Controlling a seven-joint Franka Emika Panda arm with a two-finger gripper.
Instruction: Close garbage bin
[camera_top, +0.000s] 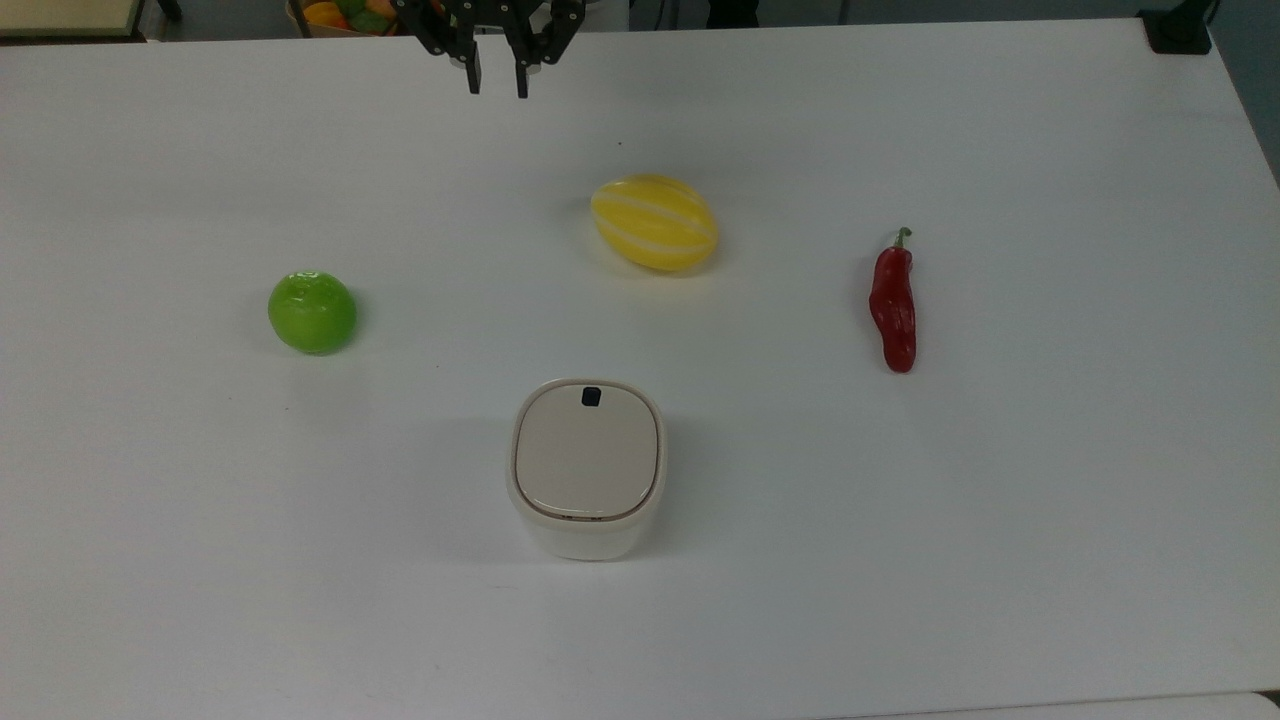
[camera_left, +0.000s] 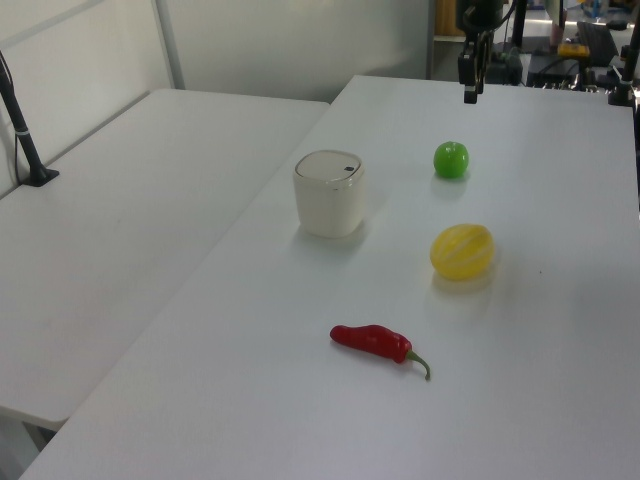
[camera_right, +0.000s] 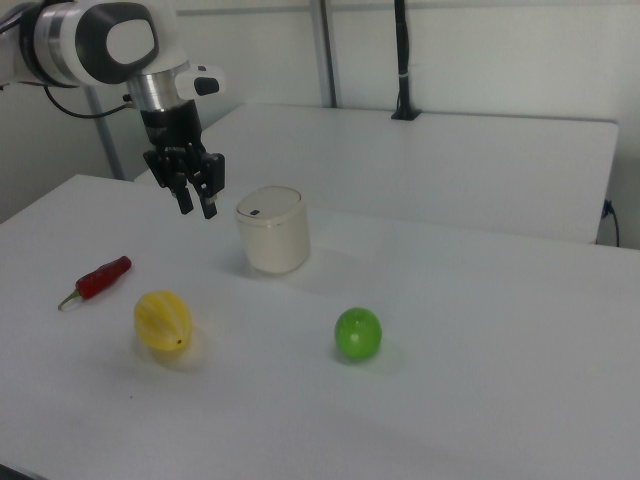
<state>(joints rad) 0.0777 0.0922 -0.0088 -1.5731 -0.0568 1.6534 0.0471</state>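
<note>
Top view puts your bin (camera_top: 587, 468) just below the frame's centre on the white desk (camera_top: 1050, 520), its flat beige lid (camera_top: 587, 455) lying down flush inside the rim, with the small black button (camera_top: 591, 397) at the lid's upper edge. Your gripper (camera_top: 496, 80) sits at the top edge of the frame, left of centre, well apart from the bin; its two fingers (camera_top: 473, 76) point down with a narrow gap between them and hold nothing. A yellow melon (camera_top: 655, 222) lies between gripper and bin, slightly right of centre. A green apple (camera_top: 312, 312) sits at middle left, and a red chilli (camera_top: 893, 305) lies at middle right, stem toward the top. In the left view you see the bin (camera_left: 328, 193) at centre with the apple (camera_left: 451, 159) up and to its right, and the gripper (camera_left: 470, 88) near the top edge. In the right view the gripper (camera_right: 197, 204) hangs just left of the bin (camera_right: 272, 230), above the desk, fingers slightly parted.
</note>
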